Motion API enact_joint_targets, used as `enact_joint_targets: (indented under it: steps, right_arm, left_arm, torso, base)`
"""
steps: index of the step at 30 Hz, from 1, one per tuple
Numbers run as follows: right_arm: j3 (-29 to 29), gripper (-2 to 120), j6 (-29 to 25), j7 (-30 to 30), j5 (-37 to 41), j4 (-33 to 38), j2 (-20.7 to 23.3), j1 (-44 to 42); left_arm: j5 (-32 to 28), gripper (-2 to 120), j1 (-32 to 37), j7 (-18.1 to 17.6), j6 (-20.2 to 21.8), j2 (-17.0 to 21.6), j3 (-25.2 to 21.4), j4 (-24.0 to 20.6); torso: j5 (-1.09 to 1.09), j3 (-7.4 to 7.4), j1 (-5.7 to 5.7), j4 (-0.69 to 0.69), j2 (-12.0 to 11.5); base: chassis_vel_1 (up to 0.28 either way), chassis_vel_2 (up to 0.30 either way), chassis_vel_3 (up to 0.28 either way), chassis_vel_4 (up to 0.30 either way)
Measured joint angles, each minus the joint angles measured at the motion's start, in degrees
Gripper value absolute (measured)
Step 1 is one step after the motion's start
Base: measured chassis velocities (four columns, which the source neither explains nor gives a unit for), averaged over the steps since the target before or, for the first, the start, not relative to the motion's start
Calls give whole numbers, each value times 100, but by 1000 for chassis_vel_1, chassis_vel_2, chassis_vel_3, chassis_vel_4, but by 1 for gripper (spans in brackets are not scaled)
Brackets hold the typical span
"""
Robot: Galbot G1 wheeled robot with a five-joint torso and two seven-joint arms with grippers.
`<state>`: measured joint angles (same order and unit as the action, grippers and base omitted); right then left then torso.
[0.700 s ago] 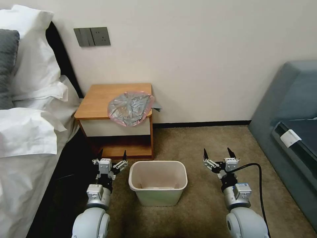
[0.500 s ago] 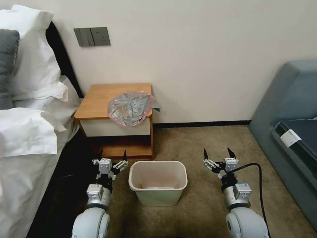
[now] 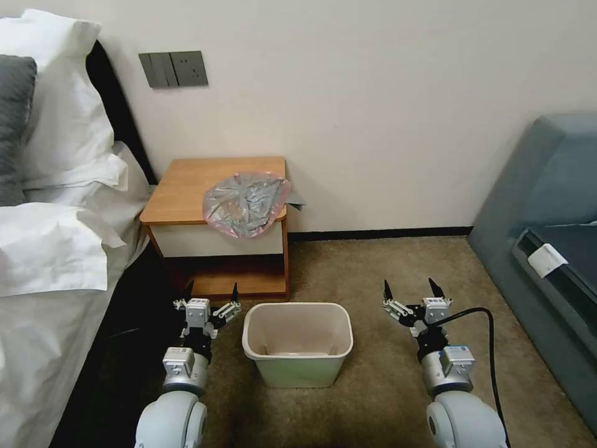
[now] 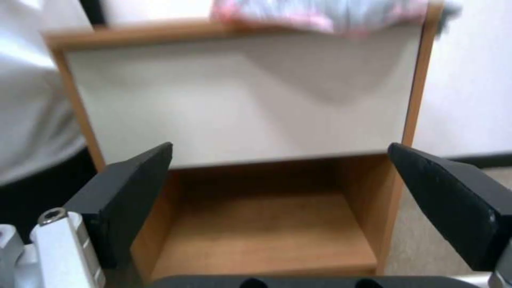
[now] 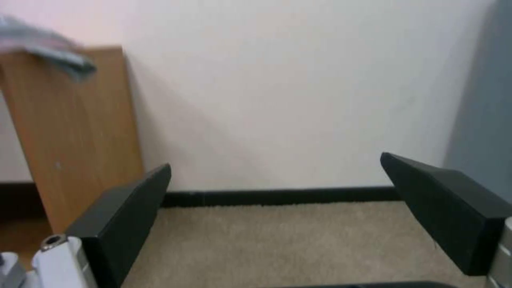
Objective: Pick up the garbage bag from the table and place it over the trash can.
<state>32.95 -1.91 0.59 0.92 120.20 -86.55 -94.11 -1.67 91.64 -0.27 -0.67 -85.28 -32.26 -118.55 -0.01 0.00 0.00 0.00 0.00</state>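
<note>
The grey garbage bag (image 3: 247, 203) with its pinkish rim lies crumpled on the right front part of the table (image 3: 186, 186), drooping over the front edge and right side. Its rim hangs over the white drawer front in the left wrist view (image 4: 325, 16), and a corner shows in the right wrist view (image 5: 48, 46). The cream trash can (image 3: 297, 342) stands upright on the carpet before the table. My left gripper (image 3: 211, 291) is open, low, left of the can. My right gripper (image 3: 410, 288) is open, low, right of the can.
A bed with white pillows (image 3: 50, 205) borders the table on the left. A grey-blue sofa (image 3: 547, 230) stands at the right. The wall (image 3: 373, 112) rises behind the table. A black cable (image 3: 488, 348) loops beside my right arm. Carpet (image 3: 373, 267) lies open between table and sofa.
</note>
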Motion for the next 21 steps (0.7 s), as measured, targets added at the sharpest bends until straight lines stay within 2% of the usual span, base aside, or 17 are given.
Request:
enact_joint_targets:
  steps: [1,4,5,8,9,11,12,14,15,21]
  right_arm:
    - [0,100,0,0,0,0,0,0]
    - [169,100,-239,88,120,656,-77,-620]
    - [169,100,-239,88,120,656,-77,-620]
    - [337,100,-473,172,235,1298,-150,-1223]
    - [337,100,-473,172,235,1298,-150,-1223]
    - [455,100,-674,231,335,1772,-207,-1680]
    - [455,100,-674,231,335,1772,-207,-1680]
    - [459,100,-878,251,411,1935,-239,-1899]
    - [446,100,-956,274,432,1949,-246,-1953]
    - [405,100,-974,300,462,1860,-231,-1901]
  left_arm:
    - [0,100,0,0,0,0,0,0]
    - [-269,100,438,-49,-138,105,-118,-611]
    - [-269,100,438,-49,-138,105,-118,-611]
    - [-551,100,887,-93,-278,214,-240,-1236]
    - [-551,100,887,-93,-278,214,-240,-1236]
    - [-758,100,1229,-124,-382,295,-330,-1708]
    - [-758,100,1229,-124,-382,295,-330,-1708]
    - [-921,100,1482,-153,-459,358,-398,-2066]
    - [-1061,100,1714,-180,-535,413,-463,-2385]
    - [-1136,100,1830,-193,-570,441,-494,-2528]
  torso:
    - [0,0,0,0,0]
    - [0,-1,0,0,0]
    - [0,-1,0,0,0]
    - [1,-1,0,1,0]
    - [1,-1,0,1,0]
    - [0,-1,0,1,0]
    - [0,-1,0,1,0]
    - [-2,-1,1,0,0]
    - [3,-1,0,1,0]
    - [1,-1,0,1,0]
  base:
    - [0,0,0,0]
    - [0,0,0,0]
    - [0,0,0,0]
    - [0,0,0,0]
    - [0,0,0,0]
    - [0,0,0,0]
    - [0,0,0,0]
    - [0,0,0,0]
    - [0,0,0,0]
    - [0,0,0,0]
